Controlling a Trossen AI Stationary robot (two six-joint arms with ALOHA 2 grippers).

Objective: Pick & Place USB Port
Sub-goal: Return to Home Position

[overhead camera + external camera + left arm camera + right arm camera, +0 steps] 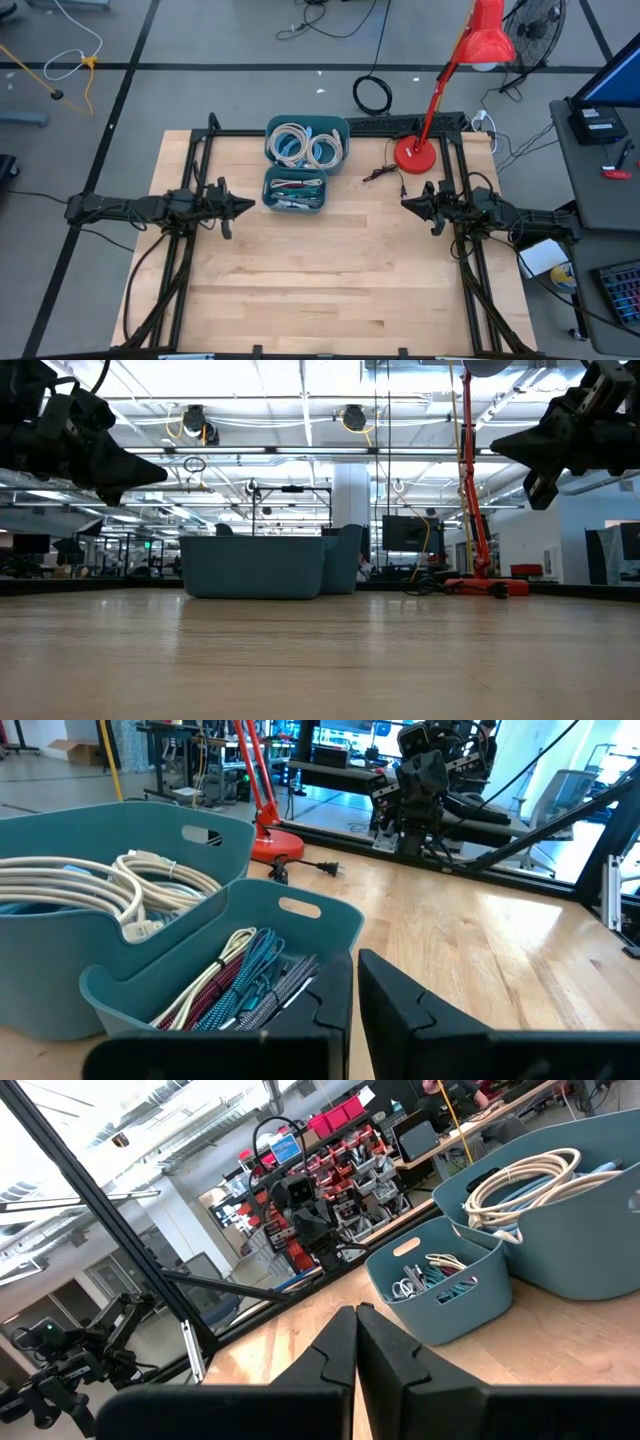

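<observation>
High view: your left gripper and right gripper hover pinched closed, empty, flanking blue bins of cables.

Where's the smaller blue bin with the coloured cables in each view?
High view: smaller blue bin, mid-table, beside the larger blue bin.
Low view: left of centre, larger bin peeking behind.
Left wrist view: the nearest bin.
Right wrist view: the nearer bin.
Shared landmark: the larger bin, holding white cables.
</observation>
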